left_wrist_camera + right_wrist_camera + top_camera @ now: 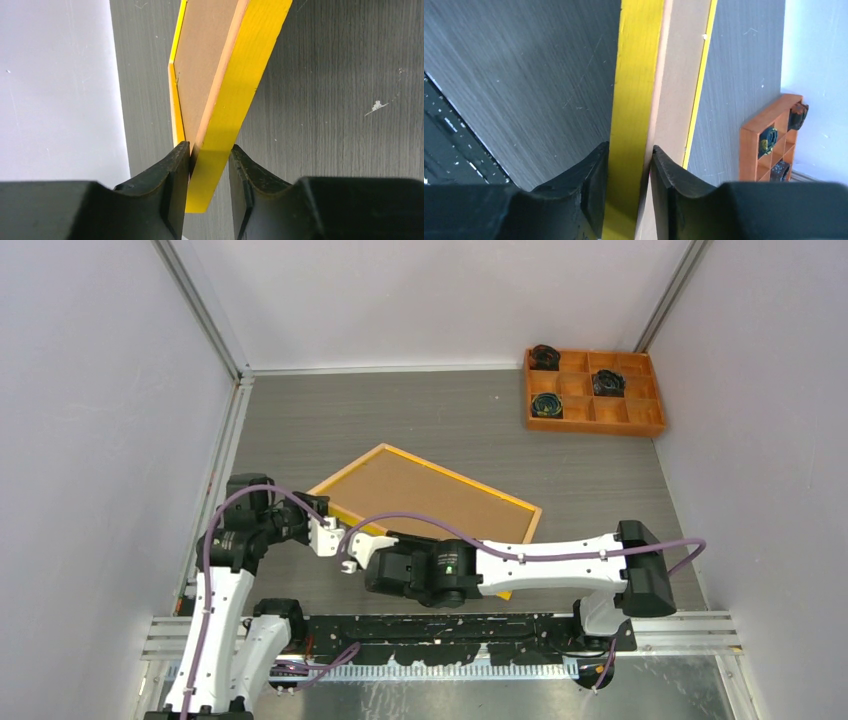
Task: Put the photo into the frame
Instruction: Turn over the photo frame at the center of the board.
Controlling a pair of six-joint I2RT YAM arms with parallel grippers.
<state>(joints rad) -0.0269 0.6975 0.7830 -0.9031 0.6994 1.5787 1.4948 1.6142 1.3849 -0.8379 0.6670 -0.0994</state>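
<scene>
Over the grey table (450,420), one yellow-edged rectangular frame (430,495) shows its back. The left gripper (210,150) and right gripper (630,150) pinch it.

1. dark grey wood-grain tabletop (450,420), matte, flecked with small white specks and fine scratches.
2. closed in on three sides by plain white wall panels (430,300): back, left and right.
3. slim silver aluminium posts (200,310) in both far corners.
4. silver metal rail (700,630) along the near edge.
5. orange compartment tray (600,427) at the far right, close to the right panel.
6. lit softly and evenly, with only faint shadows.
</scene>
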